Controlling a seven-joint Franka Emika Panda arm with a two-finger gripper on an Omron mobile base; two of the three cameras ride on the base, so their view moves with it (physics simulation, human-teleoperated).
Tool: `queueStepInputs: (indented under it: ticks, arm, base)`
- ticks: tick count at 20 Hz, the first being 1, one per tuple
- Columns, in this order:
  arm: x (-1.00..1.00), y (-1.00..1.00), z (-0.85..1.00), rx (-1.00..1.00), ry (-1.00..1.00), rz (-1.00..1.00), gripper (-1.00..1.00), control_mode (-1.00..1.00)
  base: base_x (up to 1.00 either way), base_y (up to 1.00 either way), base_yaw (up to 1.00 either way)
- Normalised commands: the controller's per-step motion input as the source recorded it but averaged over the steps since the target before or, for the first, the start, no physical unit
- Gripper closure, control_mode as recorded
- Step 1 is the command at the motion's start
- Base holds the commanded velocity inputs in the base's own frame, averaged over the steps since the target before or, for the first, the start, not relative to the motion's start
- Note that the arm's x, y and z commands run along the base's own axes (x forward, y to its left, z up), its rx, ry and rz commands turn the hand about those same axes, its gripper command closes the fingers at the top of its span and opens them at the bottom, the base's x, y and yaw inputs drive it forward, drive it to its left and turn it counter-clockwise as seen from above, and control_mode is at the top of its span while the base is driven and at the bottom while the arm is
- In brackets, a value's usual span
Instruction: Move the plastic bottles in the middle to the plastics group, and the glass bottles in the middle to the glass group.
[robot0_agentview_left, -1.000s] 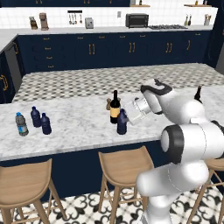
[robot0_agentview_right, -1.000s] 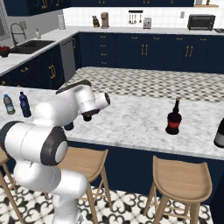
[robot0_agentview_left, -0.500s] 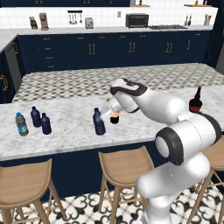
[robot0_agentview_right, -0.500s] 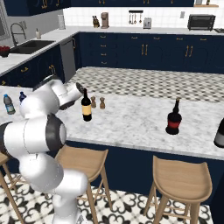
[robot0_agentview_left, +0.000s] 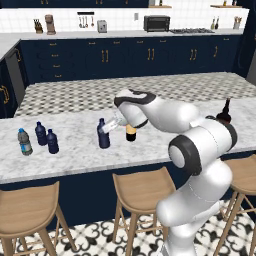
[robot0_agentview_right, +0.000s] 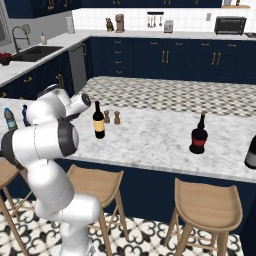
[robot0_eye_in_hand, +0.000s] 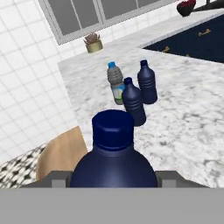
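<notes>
While my hand (robot0_agentview_left: 111, 128) is closed from both sides on a stubby navy-blue plastic bottle (robot0_eye_in_hand: 114, 162), that bottle hangs upright just above the marble desk (robot0_agentview_left: 75, 152), its dark cap (robot0_eye_in_hand: 113, 129) right in front of my wrist camera. In the left base view the same bottle is near the front edge of the desk, a little left of my forearm, with my hand meeting it at the neck.

Just behind my hand, the tall wine bottle (robot0_agentview_right: 99, 120) with the tan-yellow label stands upright near the middle of the desk; two small brown shakers (robot0_agentview_right: 112, 117) stand just beside it, farther back.

Farther along the desk, beyond the bottle I hold, the plastics group waits: two small navy-blue bottles (robot0_eye_in_hand: 141, 91) close together and a clear water bottle (robot0_eye_in_hand: 115, 82) with a blue cap just beside them, all upright.

Well apart toward the other end of the desk stands the squat dark bottle (robot0_agentview_right: 199, 136) with the red label and thin neck.
</notes>
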Motion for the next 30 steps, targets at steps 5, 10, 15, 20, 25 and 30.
queueStepInputs:
  ticks: [5, 10, 15, 20, 25, 30]
  arm:
    - [-0.01, 0.01, -0.27, 0.15, -0.17, 0.03, 1.0, -1.0]
    - [0.0, 0.19, -0.01, 0.03, -0.16, 0.07, 1.0, -1.0]
    - [0.13, 0.46, 0.01, -0.02, -0.01, 0.01, 1.0, -1.0]
    - [0.49, 0.6, 0.0, -0.07, 0.04, 0.0, 1.0, -1.0]
    - [0.3, 0.58, -0.03, -0.06, 0.0, 0.0, 1.0, -1.0]
    - [0.03, 0.18, -0.27, 0.0, -0.02, 0.0, 1.0, -1.0]
  base:
    - [0.0, 0.0, 0.0]
    - [0.0, 0.0, 0.0]
    - [0.0, 0.0, 0.0]
    - [0.0, 0.0, 0.0]
    - [0.0, 0.0, 0.0]
    - [0.0, 0.0, 0.0]
